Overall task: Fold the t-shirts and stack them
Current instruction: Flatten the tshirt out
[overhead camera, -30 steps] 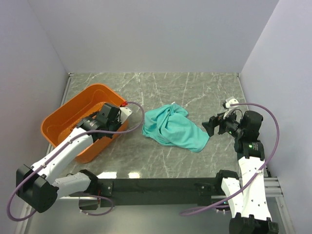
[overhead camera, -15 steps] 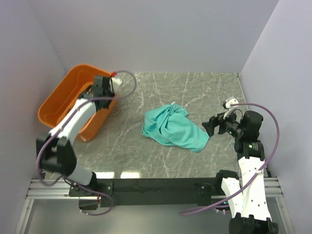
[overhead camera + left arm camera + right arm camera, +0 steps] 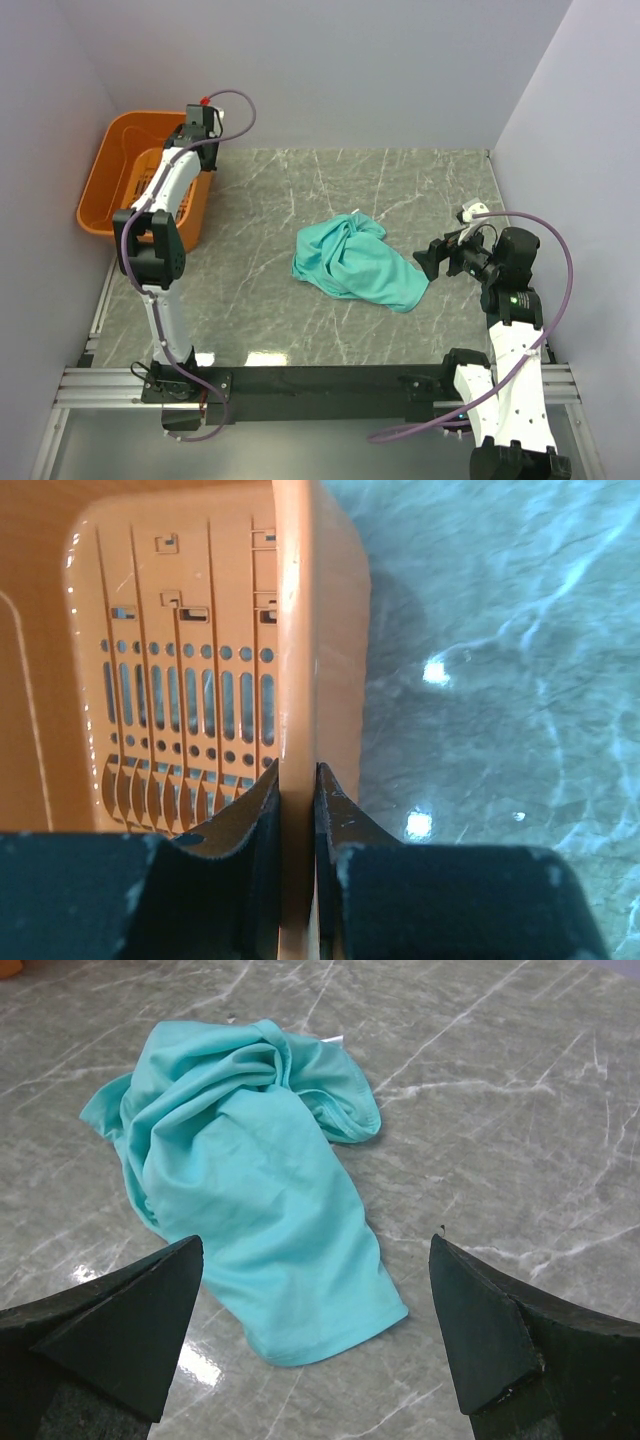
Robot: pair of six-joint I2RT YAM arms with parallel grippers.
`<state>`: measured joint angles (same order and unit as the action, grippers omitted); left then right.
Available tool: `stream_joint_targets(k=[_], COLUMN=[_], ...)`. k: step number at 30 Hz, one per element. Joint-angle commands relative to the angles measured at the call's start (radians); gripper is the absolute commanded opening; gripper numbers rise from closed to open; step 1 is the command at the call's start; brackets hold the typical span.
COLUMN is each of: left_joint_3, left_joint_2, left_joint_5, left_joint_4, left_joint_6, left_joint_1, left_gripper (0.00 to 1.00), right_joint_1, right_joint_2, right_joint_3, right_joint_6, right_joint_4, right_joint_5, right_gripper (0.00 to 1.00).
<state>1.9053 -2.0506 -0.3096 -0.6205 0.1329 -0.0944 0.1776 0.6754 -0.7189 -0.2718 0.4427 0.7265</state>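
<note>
Grey marbled tabletop [image 3: 440,180] carries the t-shirt [image 3: 352,262] near its middle. It lies crumpled in a loose heap, not yet folded, with its flatter end pointing right. Your right gripper [image 3: 432,258] hangs just beside that end, jaws spread wide and holding nothing. Well apart, in the far-left corner, your left gripper [image 3: 297,785] is clenched on the basket [image 3: 105,185], one finger inside its wall and one outside. The basket looks tipped rather than level. The step in hand, as I judge it, is parking the basket away from the folding area. Set it down level before you let go, so it cannot tumble toward the t-shirt. Then bring both grippers to the t-shirt, pinch single layers at opposite edges, and spread it flat before any fold.
</note>
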Motion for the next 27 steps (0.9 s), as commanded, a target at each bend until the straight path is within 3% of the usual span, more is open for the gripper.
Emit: stream_joint_targets(k=[1,5,8,9,12,16,19,23,27], left_joint_3=[0.070,0.084,0.089,0.092,0.100,0.116,0.083,-0.081,-0.439], left_joint_2=[0.000,-0.034,-0.033,-0.028,-0.002,0.070,0.185,0.437,0.691], left_joint_5=[-0.040,-0.063,-0.063,-0.056,-0.039,0.019,0.041,0.140,0.301], left_joint_4=[-0.025,-0.022,-0.018,-0.019,-0.019,-0.030,-0.016,0.048,0.168], left_joint_6=[-0.058,-0.075,-0.084,-0.088,-0.098,-0.108,-0.108,-0.163,-0.261], left_joint_1=[-0.004,0.001,0.001,0.001,0.001,-0.008,-0.045,-0.070,-0.068], left_gripper=[0.01,0.08,0.27,0.40,0.59,0.73,0.77,0.91,1.00], right_joint_1=[0.007,0.007,0.006,0.007,0.007,0.008,0.008,0.008,0.003], right_joint_2=[-0.002,0.001,0.004,0.006,0.010,0.007,0.010,0.023,0.056], right_joint_3=[-0.022,-0.020,-0.020,-0.019,-0.019,-0.014,-0.007,0.004,0.012], right_joint_6=[-0.010,-0.012,-0.012,-0.012,-0.014,-0.033,-0.087,-0.200,-0.287], right_joint_4=[-0.009,-0.010,-0.012,-0.012,-0.012,-0.004,0.017,0.079,0.136], right_joint_5=[0.011,0.004,-0.001,-0.001,-0.004,0.007,0.060,0.164,0.218], right_gripper=[1.00,1.00,1.00,1.00,1.00,1.00,1.00,1.00,1.00])
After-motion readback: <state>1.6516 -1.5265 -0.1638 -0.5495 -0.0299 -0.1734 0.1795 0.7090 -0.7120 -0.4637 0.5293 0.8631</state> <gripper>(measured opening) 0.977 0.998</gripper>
